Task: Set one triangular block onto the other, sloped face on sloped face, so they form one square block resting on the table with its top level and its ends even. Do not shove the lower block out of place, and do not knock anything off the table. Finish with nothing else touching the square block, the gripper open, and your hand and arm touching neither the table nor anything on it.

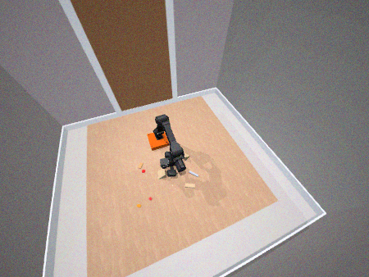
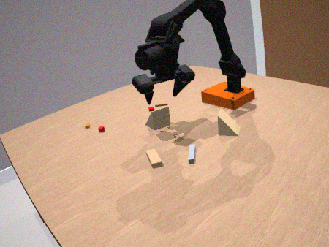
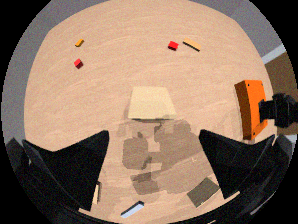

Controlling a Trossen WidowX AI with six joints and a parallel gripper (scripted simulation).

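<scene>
One triangular block (image 1: pixel 161 174) (image 2: pixel 161 119) (image 3: pixel 152 103) stands on the table, its lit sloped face showing in the wrist view. The other triangular block (image 1: pixel 187 156) (image 2: pixel 223 128) (image 3: pixel 203 192) stands apart, nearer the robot base, its slope facing right in the exterior view; the wrist view shows its dark side. My gripper (image 2: pixel 162 99) (image 3: pixel 156 135) is open and empty, above the table near the first block and touching neither block. The arm partly hides both blocks in the top view.
A tan block (image 1: pixel 189 185) (image 2: pixel 153 157) and a pale blue bar (image 1: pixel 193 174) (image 2: pixel 191 154) (image 3: pixel 132 209) lie in front. Beyond the first block are a red cube (image 2: pixel 151 109) (image 3: pixel 173 45) and thin strip (image 2: pixel 161 104) (image 3: pixel 191 44). Another red cube (image 2: pixel 101 129) and orange piece (image 2: pixel 87 126) lie farther left.
</scene>
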